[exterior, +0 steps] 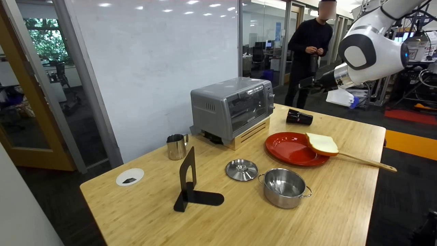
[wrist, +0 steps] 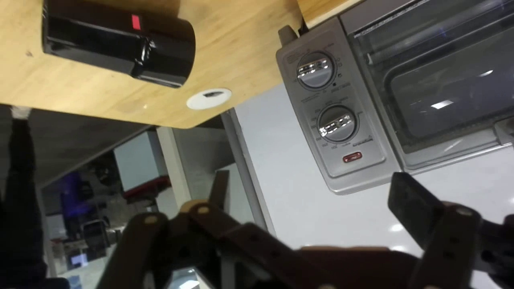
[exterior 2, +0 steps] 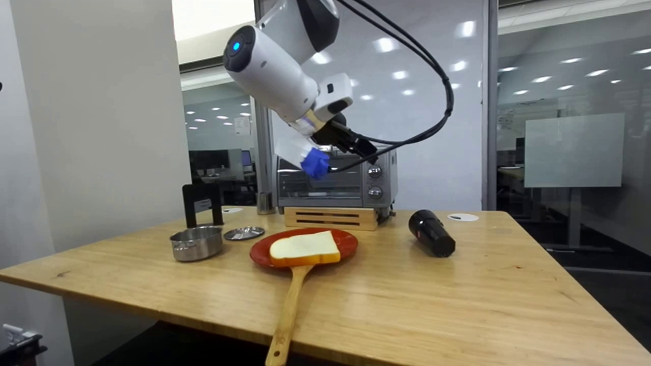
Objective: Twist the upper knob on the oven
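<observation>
The silver-grey oven (exterior: 218, 99) stands on a wooden stand at the back of the table; it also shows in an exterior view (exterior 2: 351, 188). Its upper knob (exterior 2: 375, 171) is on the front panel, above a lower knob (exterior 2: 375, 192). The wrist view is upside down: the upper knob (wrist: 337, 123) is nearer the red light, with the lower knob (wrist: 316, 70) above it in the picture. My gripper (wrist: 312, 186) is open and empty, fingers wide apart, and in the air in front of the oven, apart from the knobs. It shows in both exterior views (exterior: 305, 84) (exterior 2: 371, 152).
A black cup (exterior: 299, 117) lies on its side near the oven. A red plate (exterior: 286, 148) holds a bread slice (exterior: 322, 143) on a wooden-handled tool (exterior: 372, 163). A steel pot (exterior: 280, 200), lid (exterior: 241, 169), pitcher (exterior: 176, 148) and black bookend (exterior: 205, 197) stand around. A person (exterior: 312, 37) stands behind.
</observation>
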Available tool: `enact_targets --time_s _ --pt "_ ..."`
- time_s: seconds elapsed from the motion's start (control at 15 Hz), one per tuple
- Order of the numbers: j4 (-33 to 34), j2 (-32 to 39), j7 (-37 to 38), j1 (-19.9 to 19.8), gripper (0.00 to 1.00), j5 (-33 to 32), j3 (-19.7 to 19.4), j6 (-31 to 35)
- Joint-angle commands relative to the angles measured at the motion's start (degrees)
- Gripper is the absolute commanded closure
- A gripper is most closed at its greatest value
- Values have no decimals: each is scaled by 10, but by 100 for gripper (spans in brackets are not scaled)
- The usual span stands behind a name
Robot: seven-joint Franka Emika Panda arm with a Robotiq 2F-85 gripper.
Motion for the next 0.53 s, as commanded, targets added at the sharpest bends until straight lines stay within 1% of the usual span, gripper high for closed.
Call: enact_targets --time_s 0.0,0.13,0.27,0.33,0.4,0.47 --pt "-18 -44 93 3 0 6 34 104" --pt "-20 -54 161 -2 0 8 63 144" --pt "-17 -60 213 -1 0 28 79 175" --pt "-17 -63 269 -2 0 8 89 187" --pt "-19 -65 332 6 0 -17 92 197" --pt "-13 -66 314 -5 0 36 105 208"
